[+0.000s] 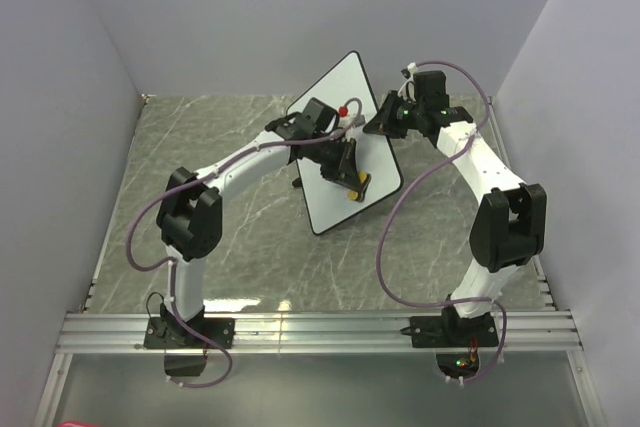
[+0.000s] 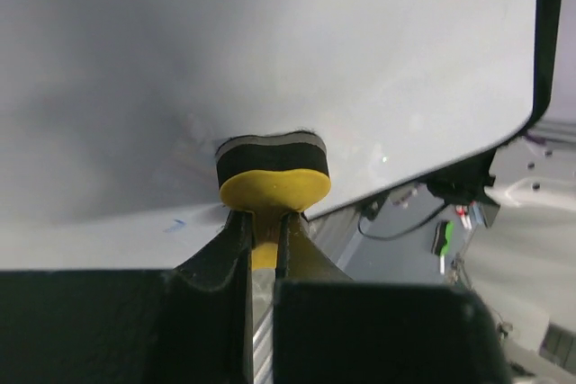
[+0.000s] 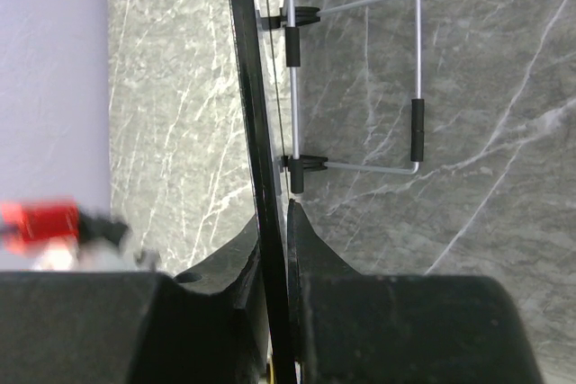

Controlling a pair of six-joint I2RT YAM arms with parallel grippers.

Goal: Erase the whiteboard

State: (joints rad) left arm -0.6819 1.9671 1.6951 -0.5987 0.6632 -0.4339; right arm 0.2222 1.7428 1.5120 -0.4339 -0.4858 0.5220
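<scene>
Top external: one whiteboard, one eraser.

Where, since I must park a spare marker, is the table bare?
Bare table lies in front of the whiteboard, between the left arm and right arm, and in the far-left corner behind the left arm. Crowded at the board: the left gripper presses the eraser, the right gripper clamps its edge.

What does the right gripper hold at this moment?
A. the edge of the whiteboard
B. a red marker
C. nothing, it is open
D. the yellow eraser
A: in the right wrist view the right gripper is closed on the black rim of the whiteboard; the yellow eraser is in the left gripper.
</scene>
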